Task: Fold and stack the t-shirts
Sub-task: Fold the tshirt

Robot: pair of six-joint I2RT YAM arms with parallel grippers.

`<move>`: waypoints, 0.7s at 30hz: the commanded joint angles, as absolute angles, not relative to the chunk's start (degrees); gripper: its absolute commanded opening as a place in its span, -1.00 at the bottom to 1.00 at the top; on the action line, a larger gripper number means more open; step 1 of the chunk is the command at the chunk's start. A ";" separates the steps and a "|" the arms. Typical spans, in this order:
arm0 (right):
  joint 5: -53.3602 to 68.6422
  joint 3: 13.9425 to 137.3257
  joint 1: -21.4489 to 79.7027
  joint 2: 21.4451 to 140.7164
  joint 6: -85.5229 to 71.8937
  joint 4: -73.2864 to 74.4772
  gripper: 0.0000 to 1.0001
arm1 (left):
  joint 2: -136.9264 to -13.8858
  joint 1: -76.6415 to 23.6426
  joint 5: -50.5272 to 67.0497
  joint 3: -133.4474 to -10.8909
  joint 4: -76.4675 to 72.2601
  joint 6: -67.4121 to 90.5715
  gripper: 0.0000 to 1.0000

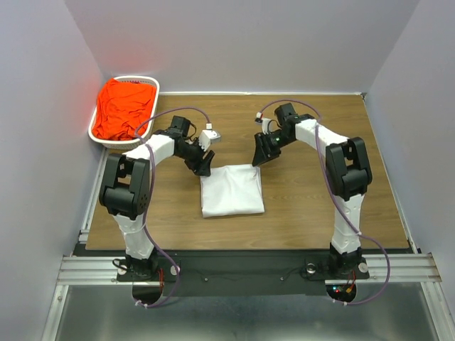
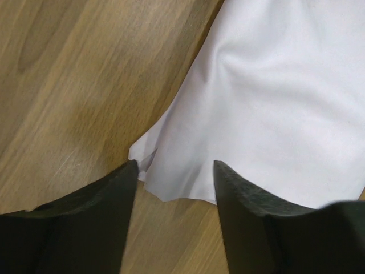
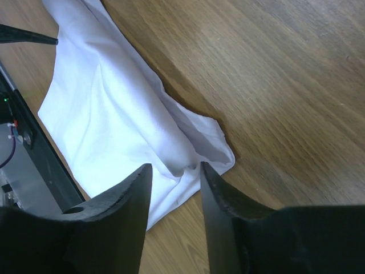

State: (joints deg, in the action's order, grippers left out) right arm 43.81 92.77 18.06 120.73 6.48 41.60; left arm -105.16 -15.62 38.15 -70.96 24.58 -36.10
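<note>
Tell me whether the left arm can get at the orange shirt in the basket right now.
Probably yes. The orange shirt lies heaped in the open-topped basket on that arm's own side, with nothing over it, and the left gripper hangs open and empty at a corner of the white shirt.

**White Cloth, Brown Wood, One Patch of Orange-Red**

The white t-shirt (image 1: 232,190) is plain and unprinted, with faint grey shading in its creases. The orange-red t-shirt (image 1: 124,108) is bright and equally plain, and it sits inside a white slotted basket (image 1: 155,89). The table (image 1: 320,206) is mid-brown wood streaked with darker grain. The left arm (image 1: 153,149) and right arm (image 1: 320,138) have white shells and black joints. The left gripper (image 2: 175,165) and right gripper (image 3: 175,166) are matt black. The cables (image 1: 186,109) are purple, the walls (image 1: 242,42) pale grey-lilac and the rail (image 1: 249,268) silver.
</note>
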 commanded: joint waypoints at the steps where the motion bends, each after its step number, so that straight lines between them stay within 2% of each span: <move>1: 45.44 92.02 18.54 122.17 7.47 41.22 -0.18 | -105.47 -14.94 39.99 -73.39 27.24 -37.97 0.18; 2: 45.35 92.20 18.54 122.34 7.47 41.13 -0.28 | -105.56 -14.85 40.51 -73.65 27.33 -37.97 0.08; 3: 45.18 92.20 18.54 122.34 7.47 41.13 -0.57 | -105.56 -14.94 40.87 -73.83 27.68 -38.49 -0.11; 4: 44.91 92.28 18.54 122.26 7.56 41.05 -0.72 | -105.47 -14.94 41.13 -74.52 28.56 -38.67 -0.23; 5: 44.48 92.29 18.54 121.91 7.73 41.04 -0.99 | -105.47 -14.94 41.92 -74.88 29.00 -38.76 -0.36; 6: 43.43 92.29 18.46 121.73 8.08 41.04 -0.99 | -105.29 -14.94 42.18 -75.40 29.53 -38.93 -0.59; 9: 40.79 92.72 17.85 121.12 8.52 41.04 -0.99 | -104.85 -14.94 43.06 -77.34 29.18 -38.32 -0.93; 12: 38.86 93.43 17.32 121.64 8.61 40.96 -0.99 | -105.81 -14.94 42.81 -78.39 28.74 -38.06 -1.00; 21: 29.45 96.85 17.23 126.47 9.84 39.91 -0.99 | -115.92 -14.68 38.41 -81.73 24.61 -34.90 -1.00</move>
State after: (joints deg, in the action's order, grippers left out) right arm 35.44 94.54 17.61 124.31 8.23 41.50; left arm -113.34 -15.25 39.55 -78.87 25.82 -36.71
